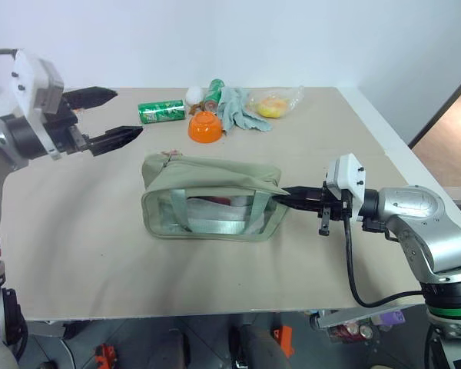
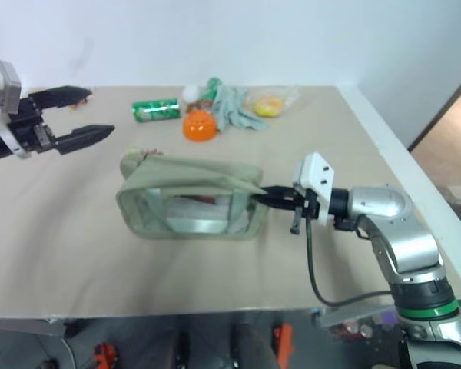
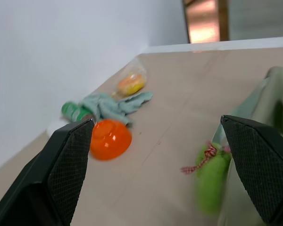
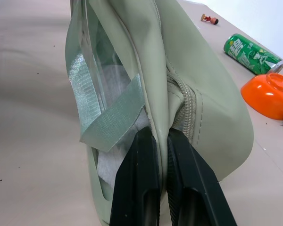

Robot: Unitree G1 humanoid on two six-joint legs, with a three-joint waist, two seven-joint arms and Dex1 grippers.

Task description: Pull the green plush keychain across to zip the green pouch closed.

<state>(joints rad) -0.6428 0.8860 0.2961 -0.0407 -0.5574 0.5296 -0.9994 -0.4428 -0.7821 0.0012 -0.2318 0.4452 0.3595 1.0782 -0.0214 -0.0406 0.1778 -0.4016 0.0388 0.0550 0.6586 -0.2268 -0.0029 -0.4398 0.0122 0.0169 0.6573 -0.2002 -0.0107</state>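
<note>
Scanning for lettering now, and the one candidate is the green soda can lying on its side at the far side of the table: it carries white markings along its body, and they read as the Chinese brand name 雪碧 (Sprite). No other text, number or sign can be read.

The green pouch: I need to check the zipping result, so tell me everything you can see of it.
The green pouch is a boxy pale sage fabric bag with clear plastic side panels, woven straps and a top zipper that looks closed along its length. It lies on the table, something white inside. The right gripper is shut on its right end, by the zipper's end. The green plush keychain hangs at its left end, apart from the open left gripper.
</note>
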